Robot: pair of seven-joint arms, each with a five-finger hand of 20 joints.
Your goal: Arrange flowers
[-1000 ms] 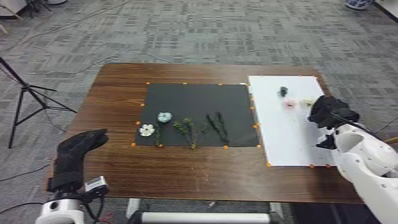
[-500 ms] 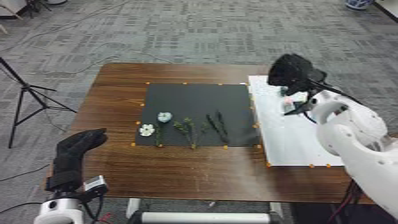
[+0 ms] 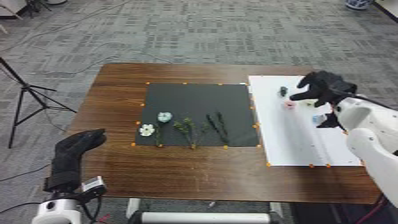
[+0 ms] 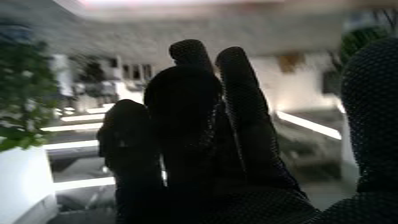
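One table (image 3: 178, 182), one tripod (image 3: 25, 90), one dark mat (image 3: 191, 100), one white sheet (image 3: 289, 145); one pink flower (image 3: 290, 104) and one yellowish flower (image 3: 309, 104) on the sheet, one white flower and one pale blue flower (image 3: 164, 117) on the mat, two dark stems (image 3: 221, 127) (green sprigs (image 3: 186, 127) overlap, hard to count).

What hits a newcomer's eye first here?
Probably the right hand, black against the white sheet on the table's right side in the head view. Next, the dark mat in the middle, with a white flower and a pale blue one near its left edge. Then the black-gloved left hand at the table's left edge.
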